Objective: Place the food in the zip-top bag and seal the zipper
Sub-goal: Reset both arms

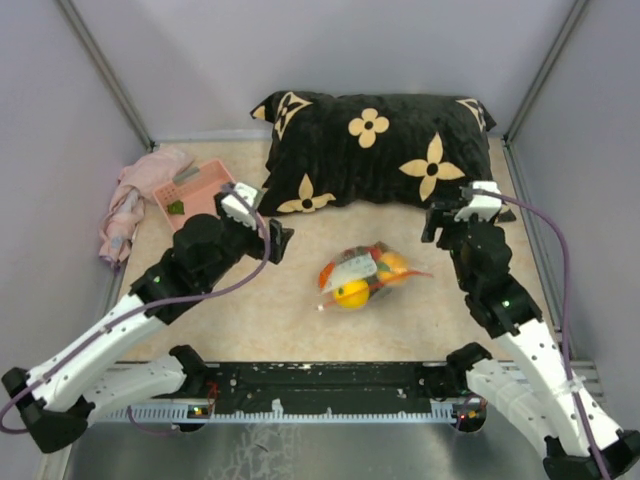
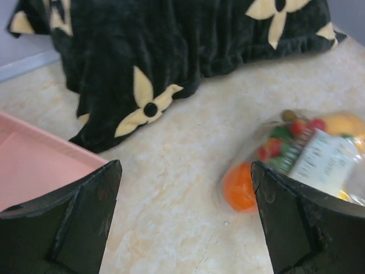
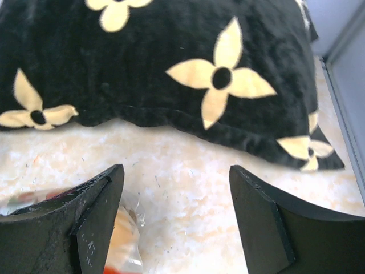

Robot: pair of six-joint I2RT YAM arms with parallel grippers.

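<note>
The left hand (image 2: 185, 168) and the right hand (image 3: 175, 168) are open and empty; the zip-top bag (image 1: 365, 272) between them (seal unclear) may spill the food (image 1: 352, 294) when it lands.

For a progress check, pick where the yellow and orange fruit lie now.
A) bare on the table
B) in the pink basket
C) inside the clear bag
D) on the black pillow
C: the yellow fruit and orange fruit show through the plastic of the clear bag.

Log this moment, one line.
left tool: open, empty | right tool: open, empty | bag: in mid-air, fruit inside | seal: unclear | basket: green bit inside
</note>
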